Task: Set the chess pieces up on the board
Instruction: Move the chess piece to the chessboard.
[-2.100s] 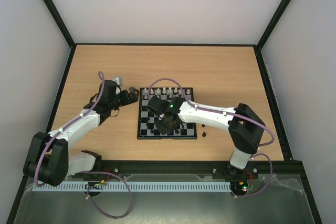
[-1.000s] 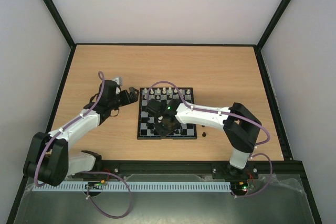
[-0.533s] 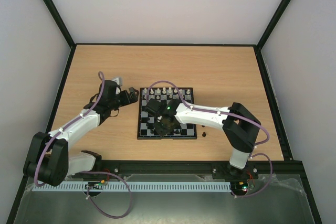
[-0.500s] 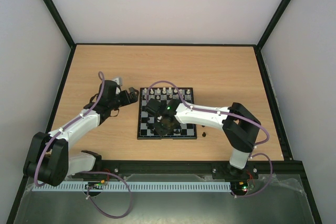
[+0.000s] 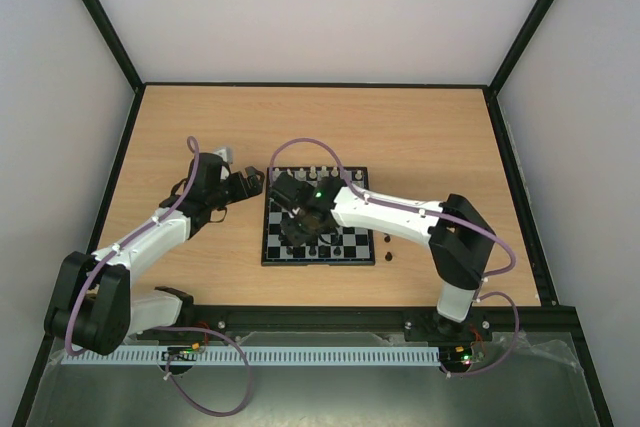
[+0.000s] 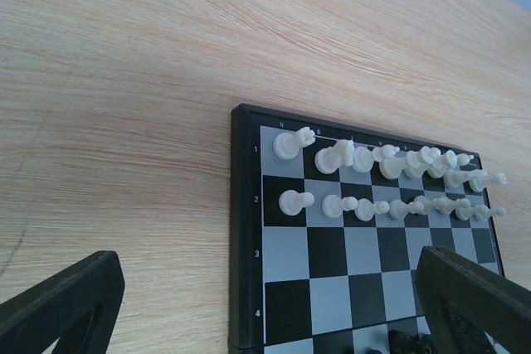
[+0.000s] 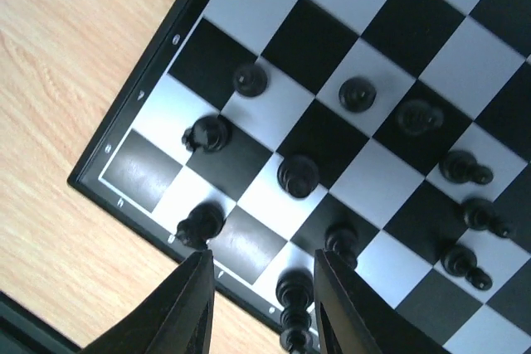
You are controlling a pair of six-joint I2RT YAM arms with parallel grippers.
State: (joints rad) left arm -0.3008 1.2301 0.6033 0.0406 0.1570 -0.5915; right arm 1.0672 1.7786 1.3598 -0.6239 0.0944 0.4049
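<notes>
Holds right end effector point(image 7: 264, 263) parted around black piece point(image 7: 290, 292) at board's point(image 7: 249, 2) 7 o'clock edge, likely seating it on home row, with left end effector point(image 6: 267, 256) wide open.

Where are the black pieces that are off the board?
In the top view, two black pieces sit on the table just right of the board, by its near right corner.

Light bright, even, diffuse, from above; shadows on surface point(image 5: 420, 137) faint. Left wrist view: far white pieces point(image 6: 460, 180) soft. Right pincer point(image 7: 261, 259) fingers blurred, close to lens.
</notes>
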